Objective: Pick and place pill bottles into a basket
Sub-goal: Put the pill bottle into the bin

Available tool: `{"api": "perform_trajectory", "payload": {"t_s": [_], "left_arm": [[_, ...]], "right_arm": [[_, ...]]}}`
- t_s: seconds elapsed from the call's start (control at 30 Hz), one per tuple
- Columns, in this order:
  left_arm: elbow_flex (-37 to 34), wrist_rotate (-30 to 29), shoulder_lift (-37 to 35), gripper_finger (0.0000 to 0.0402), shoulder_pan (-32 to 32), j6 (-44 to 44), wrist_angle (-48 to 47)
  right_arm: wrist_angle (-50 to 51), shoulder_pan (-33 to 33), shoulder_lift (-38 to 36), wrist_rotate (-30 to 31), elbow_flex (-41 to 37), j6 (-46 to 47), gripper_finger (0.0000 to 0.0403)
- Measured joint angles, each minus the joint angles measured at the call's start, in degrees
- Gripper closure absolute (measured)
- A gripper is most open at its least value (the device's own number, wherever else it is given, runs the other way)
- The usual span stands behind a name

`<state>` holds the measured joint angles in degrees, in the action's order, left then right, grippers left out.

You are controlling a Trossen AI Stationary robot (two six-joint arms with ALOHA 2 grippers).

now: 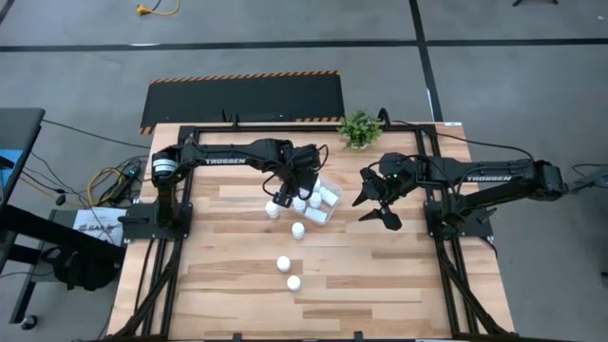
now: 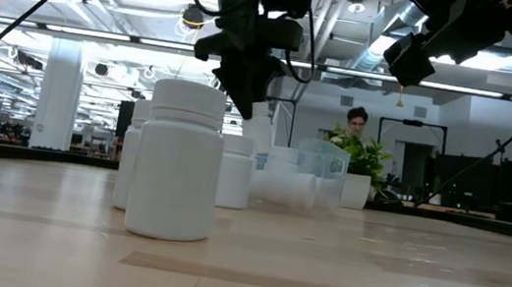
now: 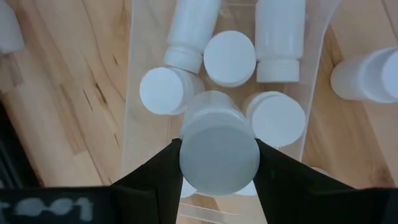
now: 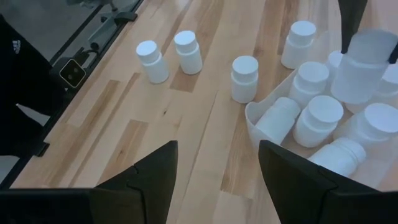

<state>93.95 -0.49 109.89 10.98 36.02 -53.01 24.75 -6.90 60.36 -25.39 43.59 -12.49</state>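
Observation:
The clear basket [image 1: 334, 190] sits mid-table with several white pill bottles inside, some upright, some lying on their sides [image 3: 230, 57]. My left gripper [image 1: 288, 193] hangs over the basket's far-left part, shut on one pill bottle [image 3: 219, 152]. Loose bottles stand upright on the wood: one beside the basket [image 1: 273, 211], one in front of it [image 1: 298, 230], two nearer the table's near edge [image 1: 283, 263]. My right gripper [image 1: 377, 201] hovers open to the right of the basket, with nothing between its fingers [image 4: 217, 168]. My left gripper pinches the bottle's upper end [image 3: 186, 155] between its two fingers, one on each side. The fingers come steeply from above. The bottle hangs roughly upright below them [image 4: 365, 68], lifted clear, just over the bottles in the basket.
A small green potted plant [image 1: 359, 128] stands at the far edge behind the basket. Black frame rails run along the table's left and right sides [image 1: 446, 256]. Bare wood lies near the front edge. A person [image 2: 356, 122] shows in the room beyond the table.

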Motion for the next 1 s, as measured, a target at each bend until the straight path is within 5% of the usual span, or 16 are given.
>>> {"api": "perform_trajectory", "payload": {"t_s": [1.0], "left_arm": [[0.00, 2.01, -0.02, 0.0246, -0.04, -1.18, -0.68]], "right_arm": [[0.04, 0.00, 0.00, -0.02, 0.02, 0.02, 0.0184]]}}
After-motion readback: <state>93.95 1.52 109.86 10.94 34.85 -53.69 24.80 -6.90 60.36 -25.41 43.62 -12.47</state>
